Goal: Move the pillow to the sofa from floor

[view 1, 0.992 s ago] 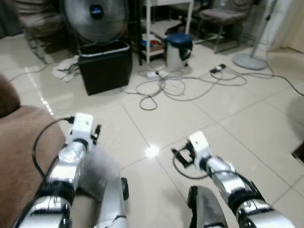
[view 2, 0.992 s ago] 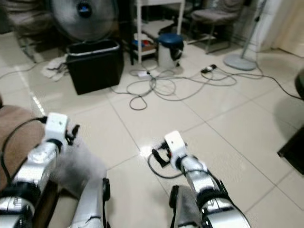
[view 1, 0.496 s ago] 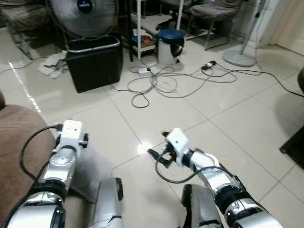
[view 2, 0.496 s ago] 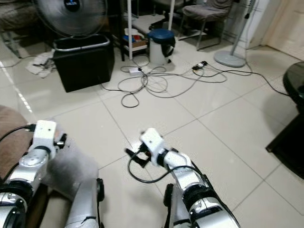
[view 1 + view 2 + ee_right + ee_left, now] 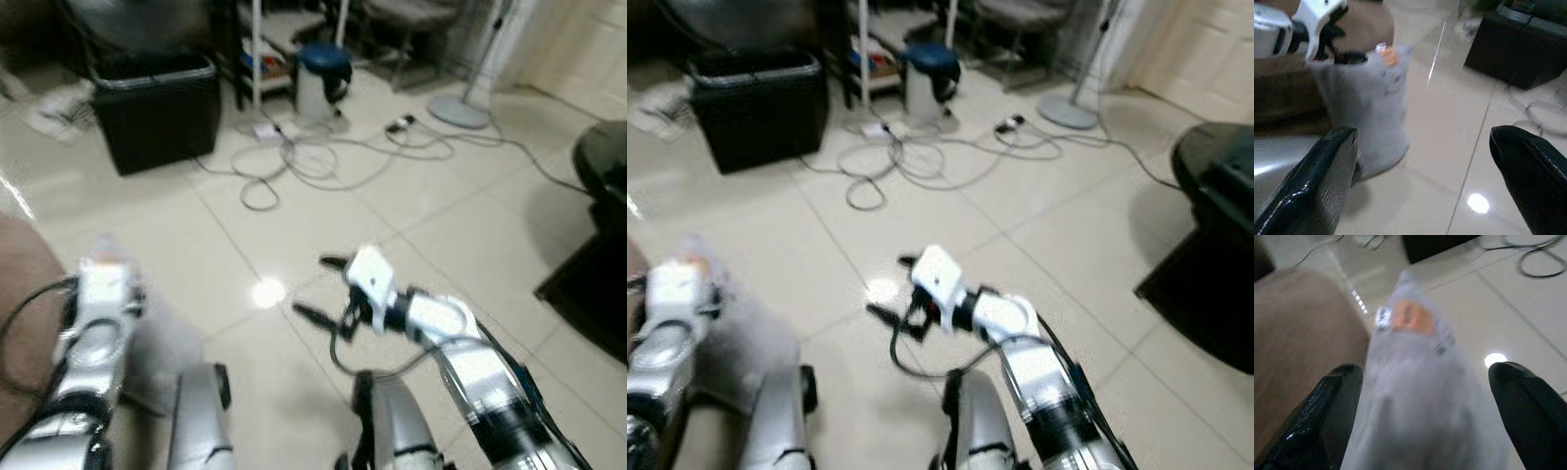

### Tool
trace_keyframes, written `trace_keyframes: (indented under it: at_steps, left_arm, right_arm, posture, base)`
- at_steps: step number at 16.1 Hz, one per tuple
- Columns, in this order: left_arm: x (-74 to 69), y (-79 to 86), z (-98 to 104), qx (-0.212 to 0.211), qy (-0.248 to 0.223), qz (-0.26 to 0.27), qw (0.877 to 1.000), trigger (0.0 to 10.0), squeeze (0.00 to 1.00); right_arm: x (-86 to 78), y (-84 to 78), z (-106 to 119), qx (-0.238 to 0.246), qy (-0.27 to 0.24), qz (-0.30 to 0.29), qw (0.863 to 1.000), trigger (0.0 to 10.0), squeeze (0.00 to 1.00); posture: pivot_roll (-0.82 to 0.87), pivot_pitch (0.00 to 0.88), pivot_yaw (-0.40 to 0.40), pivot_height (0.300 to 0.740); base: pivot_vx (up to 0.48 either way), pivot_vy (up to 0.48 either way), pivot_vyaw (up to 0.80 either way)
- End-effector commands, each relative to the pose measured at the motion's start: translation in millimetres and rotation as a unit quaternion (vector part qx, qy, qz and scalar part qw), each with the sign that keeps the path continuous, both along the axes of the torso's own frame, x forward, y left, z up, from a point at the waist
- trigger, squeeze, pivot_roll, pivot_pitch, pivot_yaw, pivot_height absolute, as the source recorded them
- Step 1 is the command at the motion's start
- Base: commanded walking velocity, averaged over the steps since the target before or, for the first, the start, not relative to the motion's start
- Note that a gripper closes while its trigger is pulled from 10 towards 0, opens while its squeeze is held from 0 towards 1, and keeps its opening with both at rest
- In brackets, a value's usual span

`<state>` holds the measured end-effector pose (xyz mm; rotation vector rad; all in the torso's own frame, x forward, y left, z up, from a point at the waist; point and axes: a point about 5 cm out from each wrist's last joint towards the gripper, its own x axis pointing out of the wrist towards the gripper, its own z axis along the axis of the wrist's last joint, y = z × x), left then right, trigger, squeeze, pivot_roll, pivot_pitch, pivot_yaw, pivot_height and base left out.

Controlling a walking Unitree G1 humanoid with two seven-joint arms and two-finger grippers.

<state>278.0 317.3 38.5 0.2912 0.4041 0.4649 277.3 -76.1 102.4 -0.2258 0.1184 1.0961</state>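
Down in the left eye view, the grey pillow (image 5: 162, 338) is just beside the brown sofa (image 5: 22, 294), under the left gripper (image 5: 106, 269), whose fingers cannot be made out in this blurred picture. On the far side of the pillow from the sofa, the right gripper (image 5: 318, 289) is held over the pale tile floor (image 5: 323, 211) with its two black fingers spread wide and nothing between them. Farther off than the pillow stand a black bin (image 5: 157, 108) and a small blue-lidded can (image 5: 321, 78), with loose cables (image 5: 313, 162) lying on the tiles between them and the grippers. Next, the right eye view gives the same layout, with a dark round piece of furniture (image 5: 1215, 225) well apart from the pillow, beyond the right arm. Seen from the left wrist, the pillow (image 5: 1420, 396) sits between the two black fingers (image 5: 1327, 411), an orange label (image 5: 1411, 317) at its far end, and the sofa (image 5: 1303, 342) lies just beside it. From the right wrist, the wide-set fingers (image 5: 1322, 176) frame the pillow (image 5: 1374, 112), which leans against the sofa (image 5: 1293, 103), its lower end close to the floor; whether it touches cannot be told.
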Motion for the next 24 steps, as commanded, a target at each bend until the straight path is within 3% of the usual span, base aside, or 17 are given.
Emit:
trace_keyframes:
  at_steps: [1,3,4,7,8,9,16,17,18,24]
  left_arm:
    - [-7.1,2.9,-3.7,-0.001,-0.01,0.016,1.0,10.0,1.0]
    - [-21.0,10.9,-11.4,0.014,0.01,0.028,0.999,10.0,1.0]
    - [-31.8,15.3,-19.0,0.002,0.022,0.047,0.999,10.0,1.0]
    - [-44.6,13.4,-31.8,-0.049,0.024,0.059,0.997,10.0,1.0]
    - [-48.8,14.5,-34.3,-0.031,0.037,0.059,0.997,10.0,0.8]
    - [-55.5,19.7,-35.9,0.018,0.065,0.064,0.996,10.0,0.0]
    - [-61.1,24.0,-37.5,0.055,0.092,0.065,0.992,9.7,0.0]
    - [-61.0,24.9,-36.5,0.055,0.087,0.071,0.992,3.1,0.0]
    - [-61.4,25.6,-36.0,0.057,0.085,0.074,0.992,0.0,0.0]
    - [-62.9,23.3,-37.8,0.052,0.076,0.087,0.992,0.0,0.0]
  right_arm:
    - [-7.7,-2.8,6.0,-0.002,0.008,0.014,1.0,10.0,0.0]
    - [-14.1,-7.2,3.5,-0.014,0.024,0.016,0.999,10.0,0.0]
    - [-15.8,-9.0,1.5,-0.022,0.035,0.023,0.999,10.0,0.0]
    - [-24.0,-4.6,4.2,-0.026,0.054,0.049,0.997,10.0,0.0]
    - [-27.5,-3.4,6.3,-0.029,0.052,0.064,0.996,10.0,0.0]
    - [-30.8,-4.3,7.7,-0.029,0.049,0.075,0.996,10.0,0.0]
    - [-42.4,-3.8,10.3,-0.037,0.052,0.122,0.99,10.0,0.0]
    - [-43.3,-3.5,11.0,-0.036,0.052,0.125,0.99,10.0,0.0]
    - [-43.9,-4.2,11.2,-0.036,0.052,0.125,0.99,10.0,0.0]
    - [-43.5,-6.5,10.4,-0.038,0.05,0.115,0.991,10.0,0.0]
  posture:
    - [-0.05,0.1,-0.201,0.541]
    - [-0.06,0.114,-0.215,0.541]
    - [-0.05,0.125,-0.22,0.541]
    - [-0.06,0.128,-0.217,0.541]
    - [-0.08,0.137,-0.213,0.541]
    - [-0.08,0.137,-0.213,0.541]
    - [-0.08,0.112,-0.217,0.541]
    - [-0.08,0.109,-0.217,0.541]
    - [-0.08,0.109,-0.217,0.541]
    - [-0.08,0.08,-0.215,0.541]
  base:
    - [0.0,0.0,0.0]
    - [0.0,0.0,0.0]
    - [0.0,0.0,0.0]
    - [0.0,0.0,0.0]
    - [0.0,0.0,0.0]
    - [0.0,0.0,0.0]
    - [0.0,0.0,0.0]
    - [0.0,0.0,0.0]
    - [0.0,0.0,0.0]
    - [0.0,0.0,0.0]
